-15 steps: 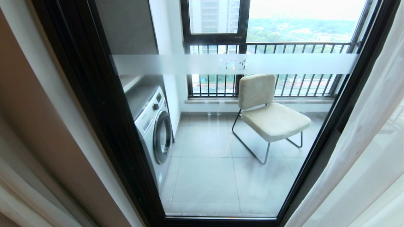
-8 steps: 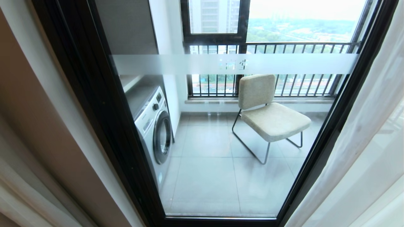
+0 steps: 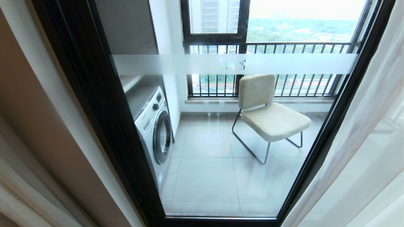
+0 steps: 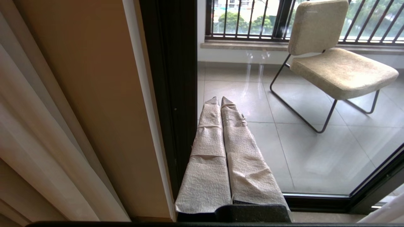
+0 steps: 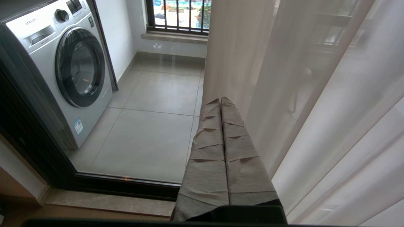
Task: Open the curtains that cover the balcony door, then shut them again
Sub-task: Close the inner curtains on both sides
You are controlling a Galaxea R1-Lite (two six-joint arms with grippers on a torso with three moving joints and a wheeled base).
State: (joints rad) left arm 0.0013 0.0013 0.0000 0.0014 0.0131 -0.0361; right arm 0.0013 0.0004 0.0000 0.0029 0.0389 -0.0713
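The balcony door (image 3: pixel 94 94) fills the head view: glass in a thick black frame with a frosted band (image 3: pixel 176 64) across it. The curtains stand drawn apart, with a beige drape (image 3: pixel 15 195) at the far left and a white sheer (image 3: pixel 363 142) at the right. Neither gripper shows in the head view. My left gripper (image 4: pixel 220 99) is shut and empty, pointing at the door's glass, with the drape (image 4: pixel 38 126) off to its side. My right gripper (image 5: pixel 220 100) is shut and empty too, close beside the sheer (image 5: pixel 315 94) without holding it.
Behind the glass, on the tiled balcony, stand a washing machine (image 3: pixel 154 126) at the left and a beige chair (image 3: pixel 268 110) at the middle right. A barred railing (image 3: pixel 284 47) runs under the outer windows. A tan wall strip (image 3: pixel 38 110) lies between drape and door frame.
The sheer at the right has drifted very slightly leftward over the door frame. Nothing else has moved.
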